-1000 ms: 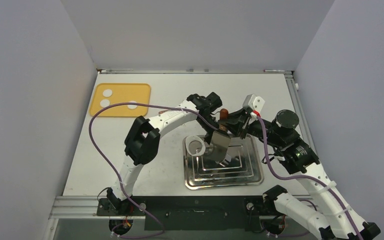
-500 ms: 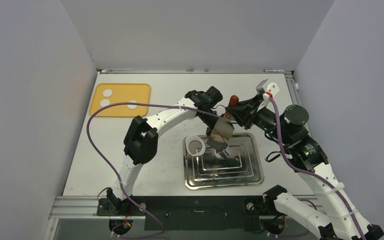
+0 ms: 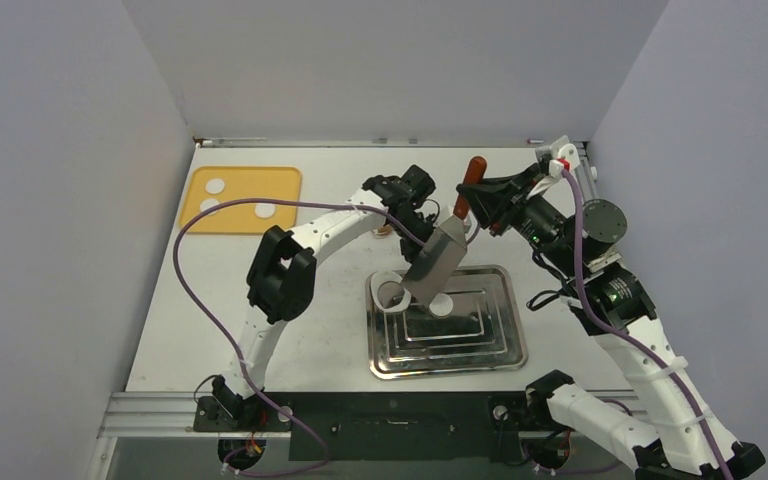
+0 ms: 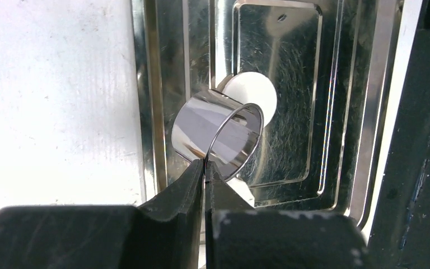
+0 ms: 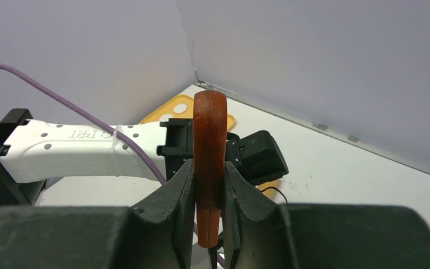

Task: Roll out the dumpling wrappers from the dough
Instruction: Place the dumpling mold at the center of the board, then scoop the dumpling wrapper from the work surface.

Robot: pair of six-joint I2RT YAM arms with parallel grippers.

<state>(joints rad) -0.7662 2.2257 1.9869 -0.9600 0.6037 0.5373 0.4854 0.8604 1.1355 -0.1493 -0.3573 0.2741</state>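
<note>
While ring (image 4: 201, 131) partly hides dough (image 4: 257, 92) | left fingers (image 4: 174, 196) pinch its rim | right fingers (image 5: 167, 208) clamp brown handle (image 5: 209, 140)

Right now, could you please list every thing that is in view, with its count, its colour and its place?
dough pieces: three, white, on the yellow board
yellow board: one, yellow, far left of the table
flat white round: one, white, in the tray, partly behind the ring
metal tray: one, silver, middle of the table, near side
metal ring: one, shiny silver, held over the tray's left part
scraper: one, steel blade and red-brown handle, held tilted above the tray
table: one, white
left fingers: black, shut on the ring's rim
right fingers: black, shut on the scraper's handle
</note>
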